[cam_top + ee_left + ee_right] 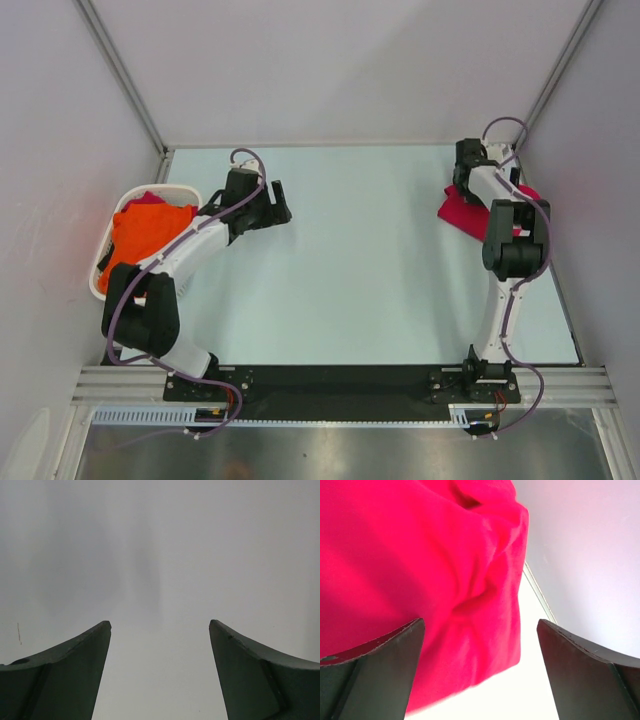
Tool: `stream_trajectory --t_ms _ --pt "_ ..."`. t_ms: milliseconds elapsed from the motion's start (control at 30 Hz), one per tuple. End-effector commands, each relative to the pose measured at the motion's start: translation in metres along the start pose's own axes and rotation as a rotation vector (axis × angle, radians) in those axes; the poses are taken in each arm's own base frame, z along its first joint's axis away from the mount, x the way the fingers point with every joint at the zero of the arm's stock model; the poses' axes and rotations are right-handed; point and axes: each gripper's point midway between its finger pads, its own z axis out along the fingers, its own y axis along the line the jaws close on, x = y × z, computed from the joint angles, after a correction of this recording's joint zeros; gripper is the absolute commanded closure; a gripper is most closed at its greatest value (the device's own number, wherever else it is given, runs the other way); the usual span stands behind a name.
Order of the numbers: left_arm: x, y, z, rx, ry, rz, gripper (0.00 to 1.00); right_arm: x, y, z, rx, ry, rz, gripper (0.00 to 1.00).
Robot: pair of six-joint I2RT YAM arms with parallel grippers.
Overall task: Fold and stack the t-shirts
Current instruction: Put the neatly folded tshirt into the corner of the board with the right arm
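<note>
Top external view: the white basket (175, 188) is your marker. The orange t-shirt (145, 235) sits heaped inside it, spilling toward its near rim. The left gripper (272, 205) hangs just beside the basket, on the side toward the table's middle. On its wrist camera the jaws stand wide apart with only bare table (360, 260) between them, so it's holding nothing.

Now look well across the table from the basket. The crimson t-shirt (462, 212) lies bunched there, partly under the right arm. The right gripper (480, 622) is above it with its jaws spread wide and gripping nothing, and rumpled red cloth fills that wrist view.

Watch that crumple. It looks more wadded than folded, and pinching a ridge would likely catch several layers, so the shirt would lift as a lump. It also lies close to the table edge farthest from the basket, where a careless drag could push it against the wall. Back at the basket, hauling the orange shirt sideways could tip the basket.
</note>
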Motion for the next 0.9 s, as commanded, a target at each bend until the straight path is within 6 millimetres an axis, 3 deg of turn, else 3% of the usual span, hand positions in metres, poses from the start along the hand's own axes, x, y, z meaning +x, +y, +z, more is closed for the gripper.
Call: stream_trajectory --t_ms 0,133,200,267,333,367,533,567,667,867 --pt "-0.004 -0.011 -0.001 0.041 -0.025 0.000 0.14 -0.052 0.003 -0.084 -0.033 -0.260 0.100 0.00" --pt "0.003 -0.009 0.000 0.038 -0.016 -0.001 0.14 -0.066 0.007 -0.150 -0.122 -0.399 0.124 0.00" --pt "0.007 -0.006 0.001 0.030 -0.010 -0.002 0.14 -0.064 0.029 -0.176 -0.260 -0.416 0.116 0.01" --pt "0.012 -0.004 0.002 0.027 -0.001 -0.006 0.14 -0.053 0.060 -0.186 -0.422 -0.382 0.082 0.13" --pt "0.013 -0.004 0.002 0.029 -0.001 -0.006 0.14 -0.043 0.093 -0.186 -0.536 -0.336 0.047 0.85" --pt "0.015 -0.003 0.002 0.027 0.001 -0.008 0.14 -0.037 0.101 -0.183 -0.544 -0.301 0.053 1.00" --pt "0.015 0.000 -0.004 0.019 -0.009 -0.006 0.15 -0.029 0.152 -0.153 -0.588 -0.218 -0.005 1.00" --pt "0.017 0.001 -0.004 0.016 -0.006 -0.008 0.15 -0.041 0.156 -0.154 -0.603 -0.233 0.012 1.00" --pt "0.017 0.003 -0.008 0.007 -0.014 -0.006 0.15 -0.047 0.172 -0.142 -0.621 -0.203 -0.002 1.00" --pt "0.019 0.004 -0.008 0.004 -0.007 -0.009 0.15 -0.041 0.177 -0.113 -0.571 -0.142 -0.012 1.00"
